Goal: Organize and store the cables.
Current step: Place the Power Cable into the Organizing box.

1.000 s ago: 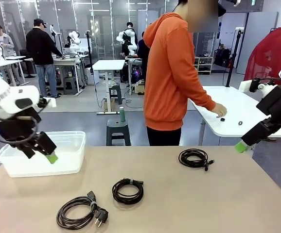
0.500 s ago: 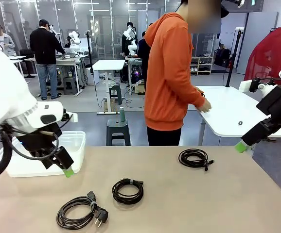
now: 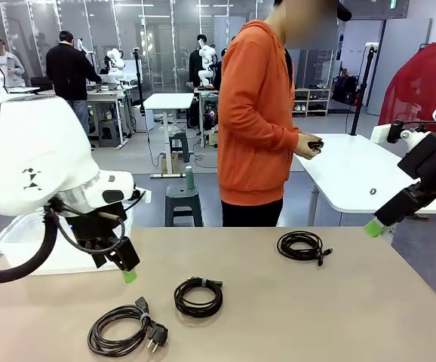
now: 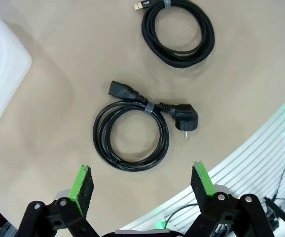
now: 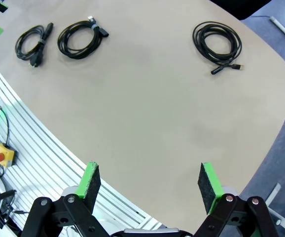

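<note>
— Where do the cables lie?

— All three are on the beige tabletop [image 3: 316, 317], none in the translucent white plastic bin [image 3: 26, 260]. The black power-cord coil with the angled plug [image 4: 147, 107] is nearest the bin, toward the robot's edge. The banded black coil with the USB end [image 3: 198, 311] lies just past it, farther from the bin. The loose black coil [image 3: 281, 246] sits well apart from the bin, toward the person's side.

— And the grippers?

— The left gripper [image 4: 142, 182] hovers above the power cord, beside the bin's front corner, with its jaws spread wide and nothing between them. The right gripper [image 5: 150, 180] hangs on the side of the table away from the bin, equally wide and empty.

— What could go wrong?

— Probably the pinch. If the fingers close on only one strand, the coil could sag open or slip out on the way to the bin. The plug and socket ends stick out past the band, so they might catch on the bin's rim. A drop from too high could also let a loop hang over the wall.
</note>
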{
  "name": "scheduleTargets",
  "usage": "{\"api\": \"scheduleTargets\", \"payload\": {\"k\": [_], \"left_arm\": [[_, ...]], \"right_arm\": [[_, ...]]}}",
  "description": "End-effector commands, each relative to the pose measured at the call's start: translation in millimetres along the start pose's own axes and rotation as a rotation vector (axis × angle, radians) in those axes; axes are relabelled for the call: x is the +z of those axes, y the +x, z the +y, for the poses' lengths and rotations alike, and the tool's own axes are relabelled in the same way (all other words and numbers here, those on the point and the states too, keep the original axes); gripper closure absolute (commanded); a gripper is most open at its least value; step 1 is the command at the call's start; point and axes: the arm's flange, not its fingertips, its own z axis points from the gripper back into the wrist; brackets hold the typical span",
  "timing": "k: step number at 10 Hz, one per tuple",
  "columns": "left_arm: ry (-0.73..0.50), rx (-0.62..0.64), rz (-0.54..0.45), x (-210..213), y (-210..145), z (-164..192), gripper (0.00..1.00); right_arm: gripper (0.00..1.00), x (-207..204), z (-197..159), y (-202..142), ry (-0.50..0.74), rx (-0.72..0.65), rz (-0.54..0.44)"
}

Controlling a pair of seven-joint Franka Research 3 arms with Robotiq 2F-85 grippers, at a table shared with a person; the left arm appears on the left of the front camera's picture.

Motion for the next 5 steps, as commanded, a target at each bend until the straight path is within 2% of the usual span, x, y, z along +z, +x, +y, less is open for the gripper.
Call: {"api": "scheduleTargets", "payload": {"k": [1,5], "left_arm": [[0.021,-0.021,0.022,-0.3,13.0,1.4,0.0],[-0.02,-0.014,0.072,-21.6,28.7,-1.1,0.0]], "right_arm": [[0.0,1.0,0.0,3.7,-0.003,0.002,0.011],[0.0,1.0,0.0,3.7,-0.003,0.002,0.011]]}}
